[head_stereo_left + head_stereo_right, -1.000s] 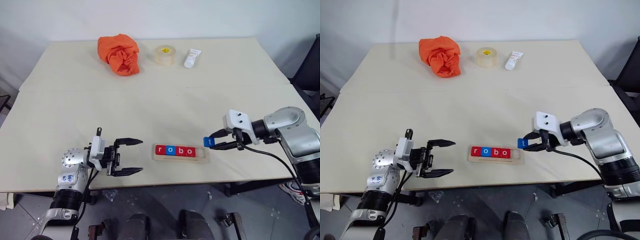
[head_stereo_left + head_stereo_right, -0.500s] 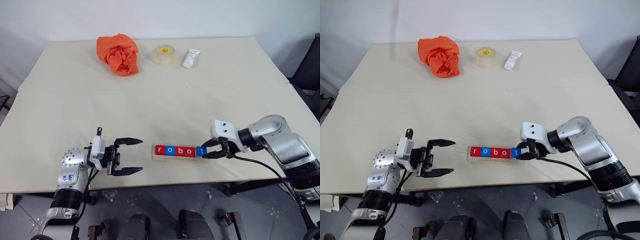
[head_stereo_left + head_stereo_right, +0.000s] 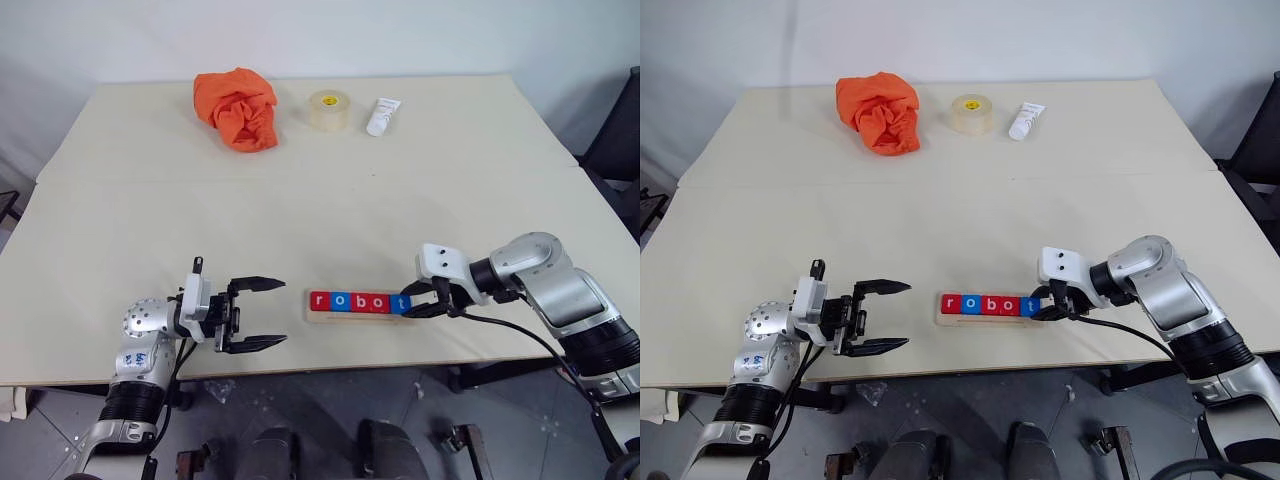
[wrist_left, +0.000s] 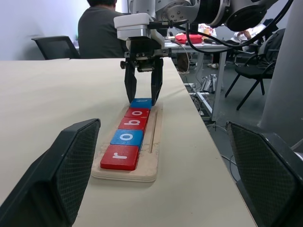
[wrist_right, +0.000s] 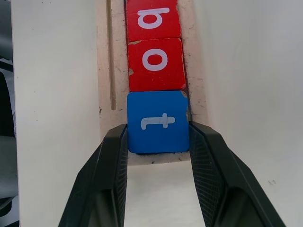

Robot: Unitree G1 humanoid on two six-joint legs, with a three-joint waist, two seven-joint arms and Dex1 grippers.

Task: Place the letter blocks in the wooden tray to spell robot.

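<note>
The wooden tray (image 3: 360, 317) lies near the table's front edge. In it sit a red r (image 3: 319, 300), a blue o (image 3: 339, 300), a red b (image 3: 360, 301) and a red o (image 3: 379, 302) in a row. The blue t block (image 5: 157, 122) lies flat at the row's right end, touching the red o. My right gripper (image 3: 407, 303) reaches in from the right, angled down, with one finger against each side of the t block. To the left of the tray my left gripper (image 3: 284, 312) hovers level, open and holding nothing, pointing at the tray.
An orange cloth (image 3: 238, 107), a tape roll (image 3: 328, 108) and a white tube (image 3: 383, 116) stand along the table's far side. Bare tabletop lies between them and the tray. A seated person (image 4: 102, 28) and office chairs show beyond the table's right edge.
My right gripper carried the blue t block left and down from beside the tray into its right end, where it now lies against the red o. The left gripper stayed still.
</note>
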